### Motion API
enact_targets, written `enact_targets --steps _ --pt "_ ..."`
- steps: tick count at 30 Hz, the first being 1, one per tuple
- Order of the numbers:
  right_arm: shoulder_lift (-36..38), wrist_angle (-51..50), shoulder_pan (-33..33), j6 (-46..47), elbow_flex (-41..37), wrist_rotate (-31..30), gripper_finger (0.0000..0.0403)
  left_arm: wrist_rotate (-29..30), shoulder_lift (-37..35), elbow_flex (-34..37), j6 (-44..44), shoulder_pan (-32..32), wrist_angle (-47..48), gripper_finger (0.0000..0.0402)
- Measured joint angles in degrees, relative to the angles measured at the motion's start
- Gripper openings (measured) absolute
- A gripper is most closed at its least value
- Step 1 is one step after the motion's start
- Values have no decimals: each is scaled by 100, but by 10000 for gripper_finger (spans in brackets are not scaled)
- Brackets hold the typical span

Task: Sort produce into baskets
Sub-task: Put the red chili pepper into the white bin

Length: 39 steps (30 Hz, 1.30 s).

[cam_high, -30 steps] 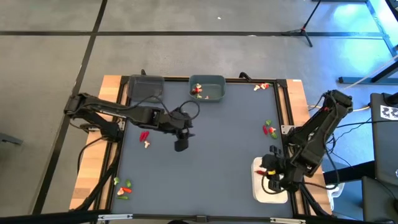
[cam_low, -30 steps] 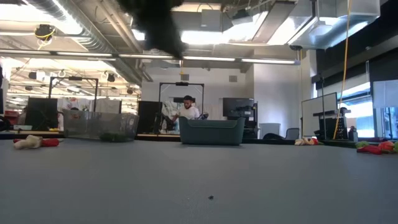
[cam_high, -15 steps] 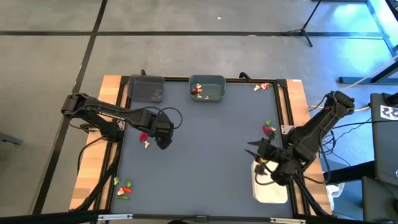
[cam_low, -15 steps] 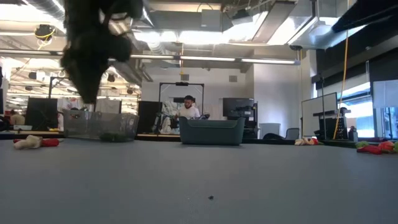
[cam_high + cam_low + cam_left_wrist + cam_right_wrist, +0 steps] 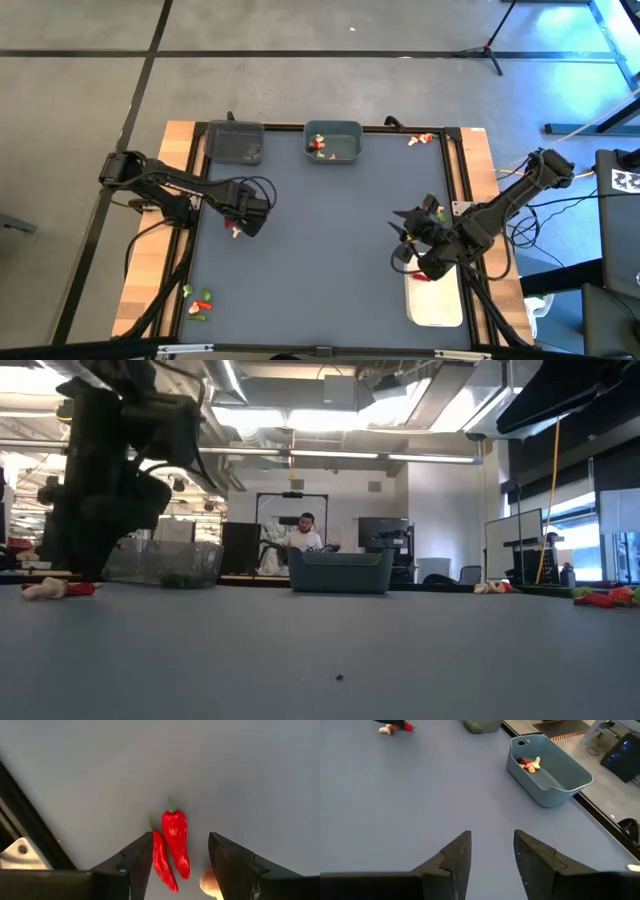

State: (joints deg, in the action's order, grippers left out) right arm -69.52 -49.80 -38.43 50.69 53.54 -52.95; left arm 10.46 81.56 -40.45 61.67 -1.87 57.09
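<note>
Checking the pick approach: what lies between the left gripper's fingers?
In the left wrist view, two red chili peppers lie on the grey mat between the open fingers of the left gripper. A pale tan piece sits beside one finger.

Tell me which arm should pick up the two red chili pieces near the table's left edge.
Left. Its gripper hangs right over the two red toy chili pieces, jaws open astride them. The right gripper is across the table by the white rounded tray, holding nothing.
</note>
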Motion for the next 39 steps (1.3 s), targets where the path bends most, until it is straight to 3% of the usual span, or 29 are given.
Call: enact_targets --steps 9,22,35,39 --pt "0 5 -7 -17 0 -46 150 2 -12 449 -237 153 -655 139" --pt "0 16 -8 -19 0 -46 150 -15 -44 458 -901 153 -753 50" --pt "0 17 -12 -356 0 212 150 302 -92 -650 -2021 155 -917 50" --pt "0 18 -12 -268 0 367 150 323 -92 -1005 -2313 172 -1504 51"
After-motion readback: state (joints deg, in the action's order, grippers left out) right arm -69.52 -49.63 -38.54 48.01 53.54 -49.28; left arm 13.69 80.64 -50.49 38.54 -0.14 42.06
